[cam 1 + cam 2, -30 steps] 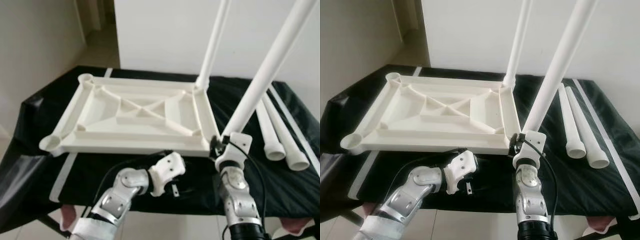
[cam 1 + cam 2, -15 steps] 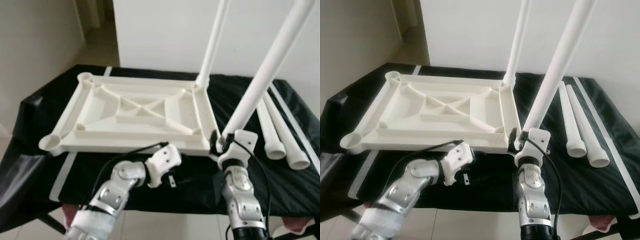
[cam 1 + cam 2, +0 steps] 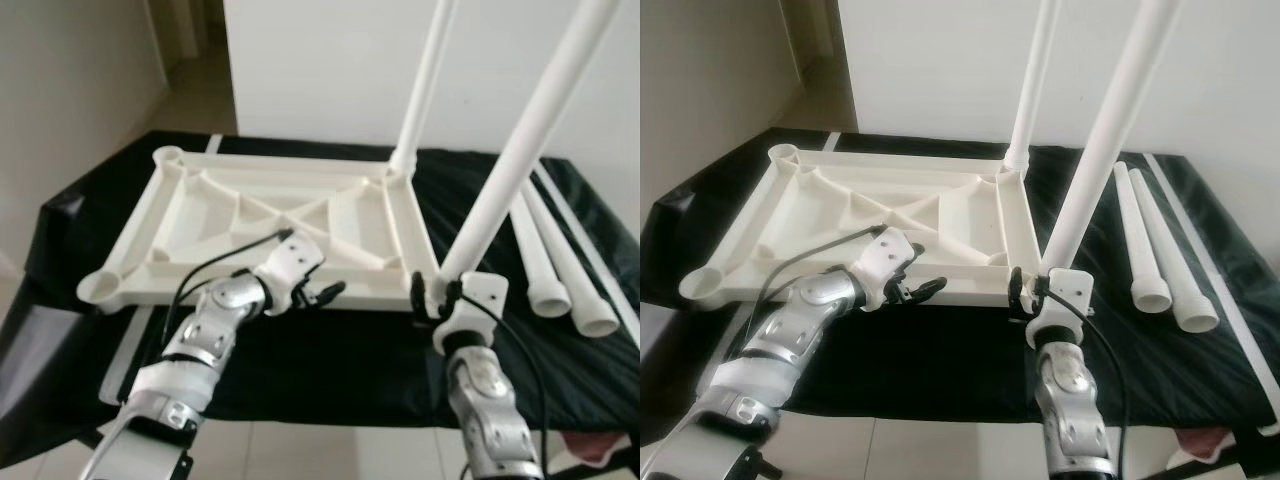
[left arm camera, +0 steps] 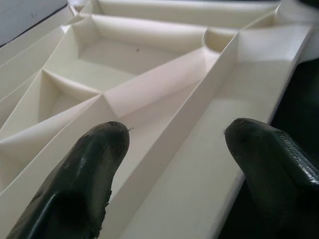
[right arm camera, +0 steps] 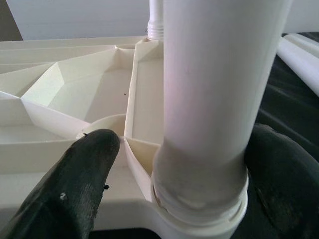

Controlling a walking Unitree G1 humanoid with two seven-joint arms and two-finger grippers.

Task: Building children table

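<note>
A white plastic table top (image 3: pixel 137 225) lies upside down on a black-covered table. One white leg (image 3: pixel 425 85) stands in its far right corner socket. A second leg (image 3: pixel 520 140) rises from the near right corner. My right gripper (image 3: pixel 438 295) is open around its lower end, a finger on each side (image 5: pixel 89 169), right at the corner socket. My left gripper (image 3: pixel 330 293) is open at the middle of the near rim. One of its fingers (image 4: pixel 94 159) is over the ribbed inside and the other over the outer edge.
Two loose white legs (image 3: pixel 540 265) (image 3: pixel 585 300) lie side by side on the black cloth (image 3: pixel 330 360) at the right. A white wall stands close behind the table. The table's front edge runs just before my arms.
My left arm has moved forward over the black cloth to the table top's near rim. The right gripper with its leg has stayed almost in place at the near right corner.
</note>
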